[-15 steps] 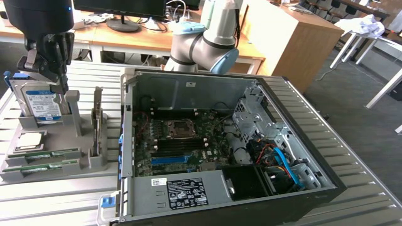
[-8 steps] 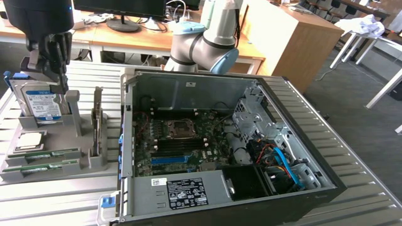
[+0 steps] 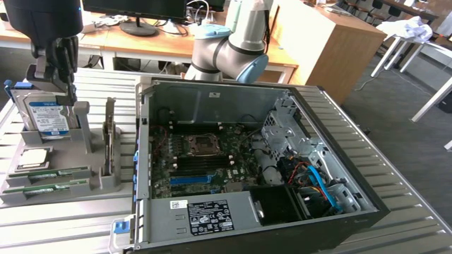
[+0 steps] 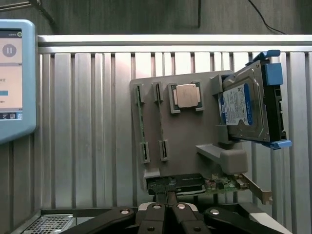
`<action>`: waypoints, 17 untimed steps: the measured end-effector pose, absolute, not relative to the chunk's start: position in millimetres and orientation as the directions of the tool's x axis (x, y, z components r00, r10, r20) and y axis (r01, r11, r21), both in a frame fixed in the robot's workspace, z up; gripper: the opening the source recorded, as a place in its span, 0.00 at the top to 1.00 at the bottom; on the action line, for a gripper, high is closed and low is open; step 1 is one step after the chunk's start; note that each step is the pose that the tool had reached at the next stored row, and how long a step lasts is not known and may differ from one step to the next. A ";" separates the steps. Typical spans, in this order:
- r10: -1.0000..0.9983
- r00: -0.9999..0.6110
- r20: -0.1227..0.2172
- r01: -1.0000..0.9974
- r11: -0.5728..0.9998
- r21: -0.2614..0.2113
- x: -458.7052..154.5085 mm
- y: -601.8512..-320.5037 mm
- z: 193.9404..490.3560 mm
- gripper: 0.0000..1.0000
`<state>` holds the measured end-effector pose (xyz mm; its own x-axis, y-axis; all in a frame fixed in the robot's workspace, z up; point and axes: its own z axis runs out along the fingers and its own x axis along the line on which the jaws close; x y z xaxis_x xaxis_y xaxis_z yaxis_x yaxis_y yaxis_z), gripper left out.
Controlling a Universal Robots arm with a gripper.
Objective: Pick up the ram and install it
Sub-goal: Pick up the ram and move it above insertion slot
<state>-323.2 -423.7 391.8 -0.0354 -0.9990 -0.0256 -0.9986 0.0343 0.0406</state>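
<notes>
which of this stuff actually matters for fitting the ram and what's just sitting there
For the job:
- ram sticks
- gray holder they sit in
- motherboard in the open computer case

Just lying about:
- hard drive
- processor chip
- expansion card
- tablet screen

the surface [image 3: 63,225] is ribbed bare metal with a dull brushed sheen. the holder [image 4: 187,141] on it looks like matt grey plastic. the ram [image 3: 53,172] is faintly glossy green board. the processor [image 4: 185,95] has a smooth silvery metal lid. the hard drive [image 4: 254,97] is shiny metal between blue plastic rails. the computer case [image 3: 211,100] is matt grey sheet metal.
</notes>
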 end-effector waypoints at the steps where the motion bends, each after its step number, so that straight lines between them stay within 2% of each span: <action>1: -0.999 -0.034 -0.026 -0.999 0.033 0.041 -323.2 -423.7 391.9 0.90; 13: -0.999 -0.034 -0.026 -0.999 0.033 0.041 -323.2 -424.0 391.8 0.89; 15: -0.999 -0.034 -0.026 -0.999 0.033 0.041 -323.2 -424.2 391.8 0.77; 16: -0.999 -0.034 -0.026 -0.999 0.033 0.041 -323.2 -424.3 391.8 0.77; 17: -0.999 -0.034 -0.026 -0.999 0.033 0.041 -323.2 -424.3 391.8 0.71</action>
